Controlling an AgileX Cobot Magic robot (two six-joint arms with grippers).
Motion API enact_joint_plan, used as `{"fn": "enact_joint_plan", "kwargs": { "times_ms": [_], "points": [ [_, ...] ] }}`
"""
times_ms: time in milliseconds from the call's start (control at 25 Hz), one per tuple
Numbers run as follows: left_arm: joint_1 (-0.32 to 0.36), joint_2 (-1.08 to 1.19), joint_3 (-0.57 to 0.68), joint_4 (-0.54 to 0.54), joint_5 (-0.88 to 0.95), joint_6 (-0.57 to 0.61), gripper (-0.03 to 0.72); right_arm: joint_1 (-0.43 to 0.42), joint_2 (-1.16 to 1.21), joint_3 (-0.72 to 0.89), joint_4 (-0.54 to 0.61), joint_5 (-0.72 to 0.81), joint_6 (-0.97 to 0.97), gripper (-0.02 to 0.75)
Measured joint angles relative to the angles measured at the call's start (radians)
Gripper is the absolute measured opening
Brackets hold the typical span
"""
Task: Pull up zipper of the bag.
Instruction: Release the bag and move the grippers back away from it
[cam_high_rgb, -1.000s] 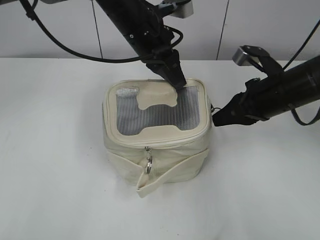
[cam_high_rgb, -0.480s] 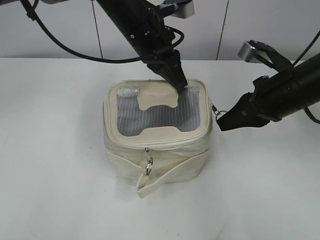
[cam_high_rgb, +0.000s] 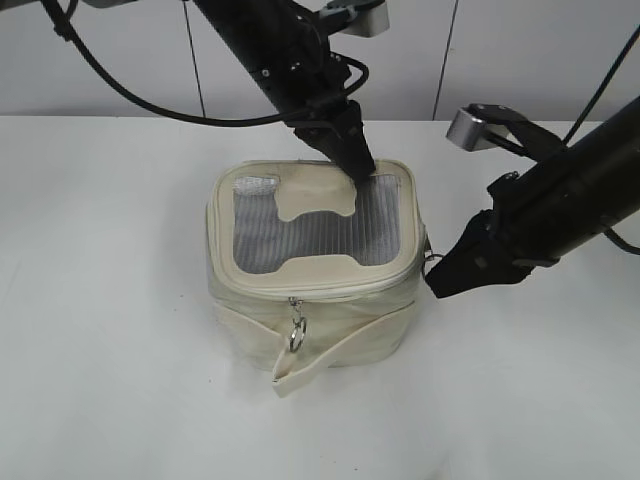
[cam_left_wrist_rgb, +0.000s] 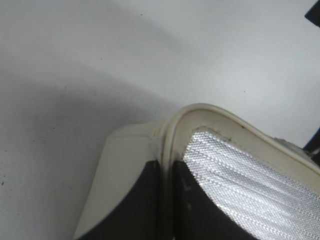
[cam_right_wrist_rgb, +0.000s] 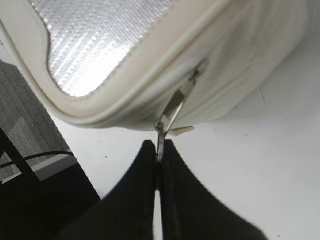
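A small boxy soft cream-white bag (cam_high_rgb: 312, 268) sits on a flat white table (cam_high_rgb: 110, 300). Its lid has a shiny grey mesh panel (cam_high_rgb: 310, 232) with a cream patch shaped like an H (cam_high_rgb: 318, 192) on top.

The left black pincer (cam_high_rgb: 358, 168) comes down from above and its tip presses on the far edge of the lid, right by the H patch. In the left wrist view its two dark fingers (cam_left_wrist_rgb: 135, 205) sit one on each side of the raised cream lid rim (cam_left_wrist_rgb: 210, 112), closed on that rim, with the mesh just to one side.

The thin cream zipper track (cam_high_rgb: 320, 291) runs around the lid rim. One small metal slider with a silver ring pull (cam_high_rgb: 296, 336) hangs at the front of the bag, well apart from both pincers. Under it a flat cream strap band (cam_high_rgb: 335, 352) slants across the front.

The right black pincer (cam_high_rgb: 437, 282) is at the right side of the bag, just off the corner under the lid. In the right wrist view its two fingers (cam_right_wrist_rgb: 142, 200) are squeezed together on a second little silver pull (cam_right_wrist_rgb: 172, 112). The pull stretches from the fingertips up to the zip line on the bag's side. The mesh lid is above the pincer there, and the white table is below it.
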Motion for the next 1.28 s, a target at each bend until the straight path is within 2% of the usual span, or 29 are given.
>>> {"fn": "enact_joint_plan", "kwargs": {
  "times_ms": [440,600,800,1040,1280],
  "points": [
    [0.000,0.000,0.000,-0.008,0.010,-0.003,0.038,0.129,-0.117,0.111,-0.080,-0.019,0.086,0.008],
    [-0.002,0.000,0.000,-0.011,0.015,-0.005,0.038,0.226,-0.132,0.125,-0.083,-0.059,0.095,0.008],
    [-0.002,0.000,0.000,-0.011,0.019,-0.011,0.038,0.366,-0.130,0.126,-0.069,-0.186,0.097,0.008],
    [-0.005,0.000,0.001,-0.016,0.062,-0.011,0.038,0.499,-0.062,0.033,-0.077,-0.227,0.102,0.008],
    [-0.007,0.000,0.010,-0.009,0.063,-0.009,0.038,0.548,0.031,-0.076,-0.075,-0.228,0.107,0.008]
  ]
}}
